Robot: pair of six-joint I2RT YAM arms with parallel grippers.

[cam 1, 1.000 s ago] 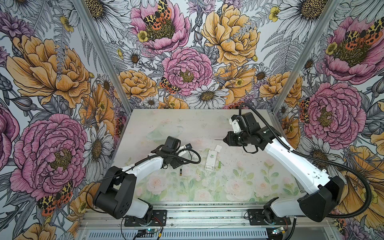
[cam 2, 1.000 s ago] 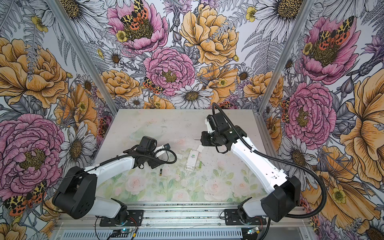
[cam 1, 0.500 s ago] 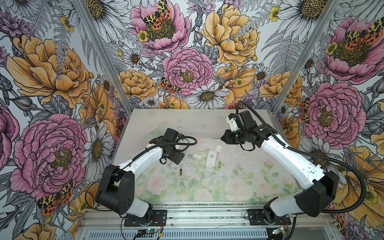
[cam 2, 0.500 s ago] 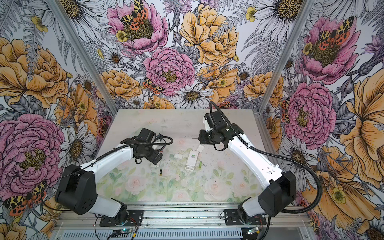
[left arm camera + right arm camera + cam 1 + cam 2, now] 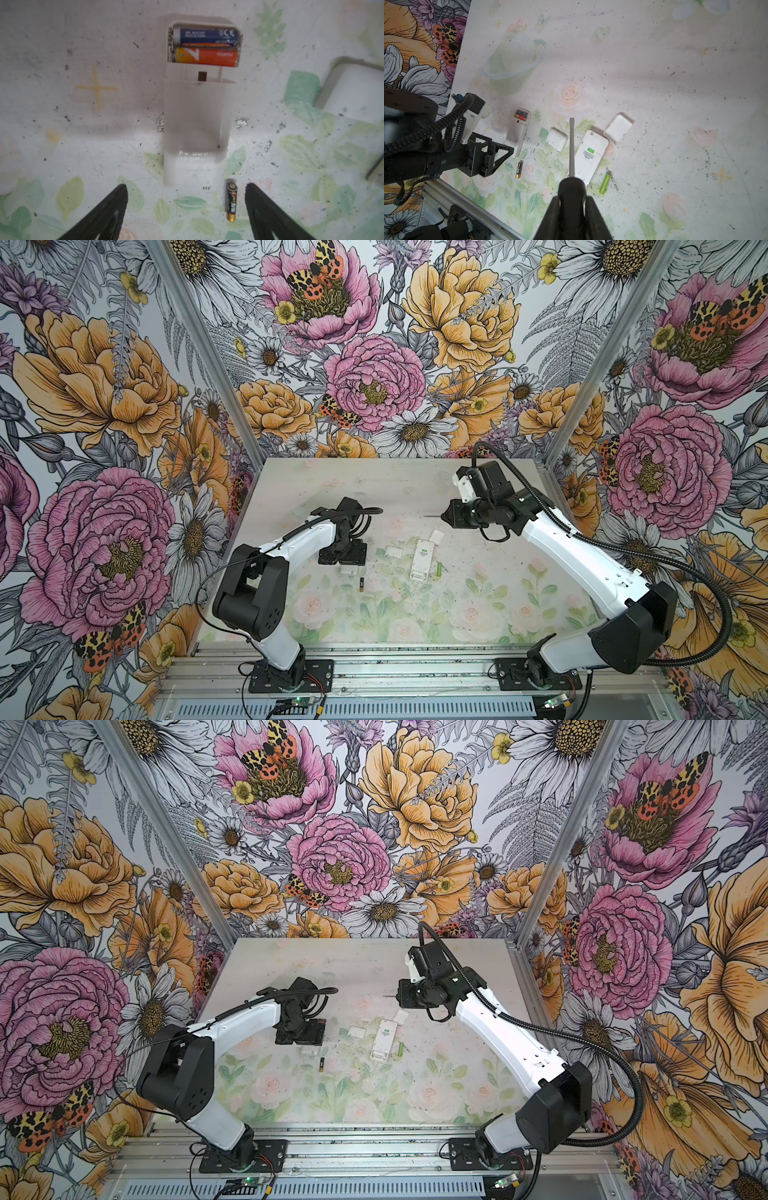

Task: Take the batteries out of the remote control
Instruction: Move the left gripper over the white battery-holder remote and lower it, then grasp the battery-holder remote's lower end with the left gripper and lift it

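My stereo head sits high over the 6 o'clock edge of the table point(image 5: 415, 489), tilted down toward 12. Both top views hold the whole table point(image 5: 353, 969) from afar, and I get almost identical pictures from them. The left wrist camera hangs close above the table at about 9 o'clock, facing nearly straight down past its fingers point(image 5: 106, 207) onto the open remote point(image 5: 199, 124). The right wrist camera rides higher at 1 o'clock, looking down along the screwdriver point(image 5: 572, 185) toward 9. Both wrist views share the open remote point(image 5: 519, 133) and the black battery point(image 5: 231, 200).
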